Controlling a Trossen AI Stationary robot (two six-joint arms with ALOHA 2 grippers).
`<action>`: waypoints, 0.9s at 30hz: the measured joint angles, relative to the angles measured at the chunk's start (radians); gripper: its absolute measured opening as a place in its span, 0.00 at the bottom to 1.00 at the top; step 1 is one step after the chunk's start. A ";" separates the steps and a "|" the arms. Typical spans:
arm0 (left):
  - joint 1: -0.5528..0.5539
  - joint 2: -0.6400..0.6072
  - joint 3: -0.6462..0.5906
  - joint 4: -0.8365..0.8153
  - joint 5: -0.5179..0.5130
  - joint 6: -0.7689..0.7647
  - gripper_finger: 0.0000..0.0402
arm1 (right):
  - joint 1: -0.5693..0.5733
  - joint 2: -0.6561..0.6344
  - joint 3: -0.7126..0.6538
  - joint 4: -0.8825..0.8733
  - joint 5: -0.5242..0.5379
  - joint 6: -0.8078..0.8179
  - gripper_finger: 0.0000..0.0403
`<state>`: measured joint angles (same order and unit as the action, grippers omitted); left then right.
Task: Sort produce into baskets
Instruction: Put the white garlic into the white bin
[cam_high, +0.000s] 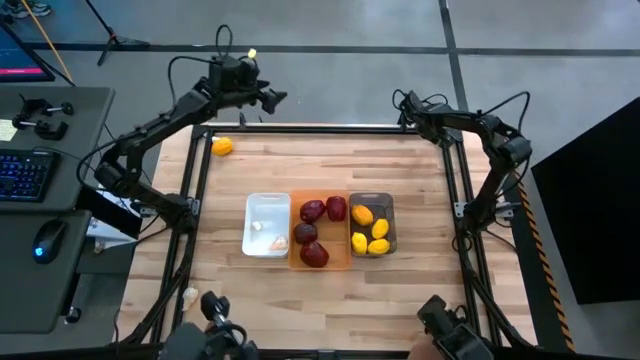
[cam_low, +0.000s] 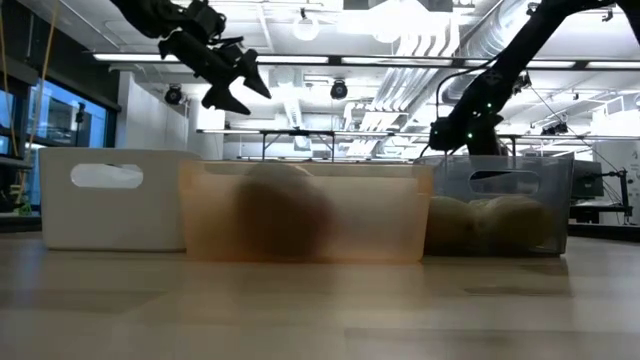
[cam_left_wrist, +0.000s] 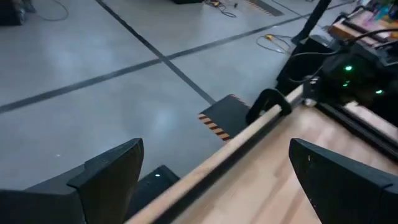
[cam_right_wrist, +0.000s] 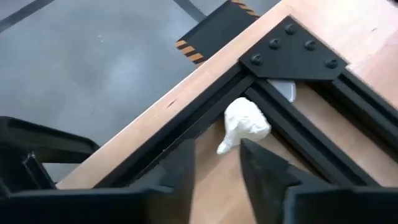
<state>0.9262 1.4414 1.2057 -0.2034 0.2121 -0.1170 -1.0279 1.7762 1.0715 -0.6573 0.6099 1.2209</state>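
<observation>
Three baskets stand side by side mid-table. The white basket (cam_high: 262, 208) holds whitish bulbs, the orange basket (cam_high: 296, 262) holds dark red pieces, and the grey basket (cam_high: 389, 222) holds yellow lemons. One lemon (cam_high: 222, 147) lies alone on the table at the far left. My left gripper (cam_high: 275, 97) is open and empty, high over the table's far edge. My right gripper (cam_right_wrist: 217, 168) is open by a narrow gap. It hovers over the far right corner, just short of a whitish bulb (cam_right_wrist: 245, 124) that lies on the wood in the frame's corner.
A black metal frame (cam_high: 320, 128) runs around the table top, with a bolted corner plate (cam_right_wrist: 292, 59) beside the bulb. Another whitish piece (cam_high: 190, 295) lies inside the frame at the near left. A desk with a keyboard (cam_high: 25, 175) stands to the left.
</observation>
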 joint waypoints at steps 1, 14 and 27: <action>0.012 0.000 0.000 -0.001 0.014 0.020 0.97 | 0.000 0.005 0.011 -0.018 0.005 0.009 0.22; 0.070 0.000 0.000 0.076 0.058 0.067 0.97 | 0.000 0.140 0.106 -0.204 0.068 0.058 0.01; 0.070 0.000 0.000 0.139 0.055 0.069 0.97 | 0.000 0.184 0.144 -0.315 0.049 0.063 0.00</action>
<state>0.9966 1.4418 1.2057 -0.0640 0.2676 -0.0479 -1.0279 1.9605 1.2157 -0.9720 0.6591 1.2841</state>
